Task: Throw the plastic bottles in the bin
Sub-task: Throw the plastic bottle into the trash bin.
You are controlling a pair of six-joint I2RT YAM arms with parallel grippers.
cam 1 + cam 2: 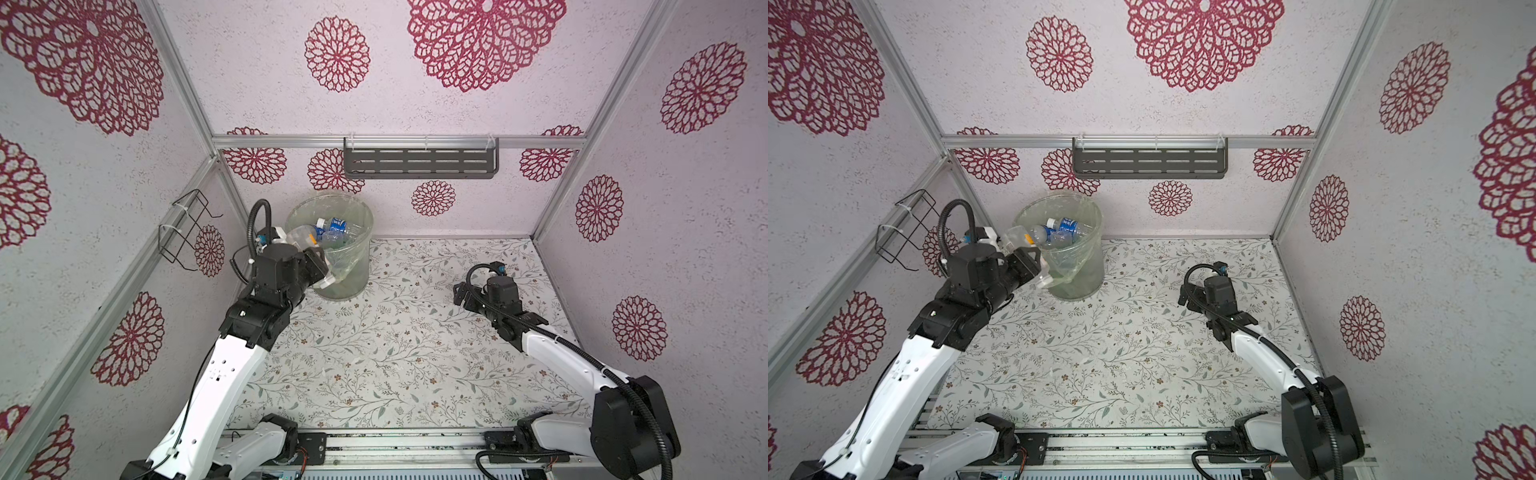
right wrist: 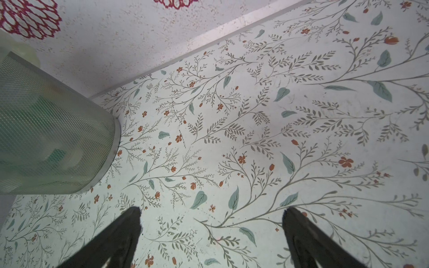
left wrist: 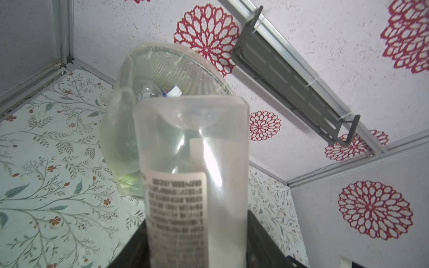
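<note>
My left pincer (image 1: 316, 265) is clamped on a clear bottle (image 3: 192, 143) with a white printed label. The jaws pinch it at the bottom edge of the left wrist view, and the bottle fills the middle of that frame. In both top views it shows just left of centre in the upper half, overlapping the left rim of the bin (image 1: 357, 266); I cannot tell whether it touches the rim.

The bin stands on the floral mat (image 1: 415, 353) close to the back wall, with a thin clear bag folded over its rim. Inside it lie other bottles (image 1: 336, 226), one with a blue label, piled near the top.

My right pincer (image 2: 212, 212) is spread wide and holds nothing — it hangs over bare mat, right of centre in the top views and well apart from the bin. The bin's mesh wall shows at the left edge of the right wrist view.
</note>
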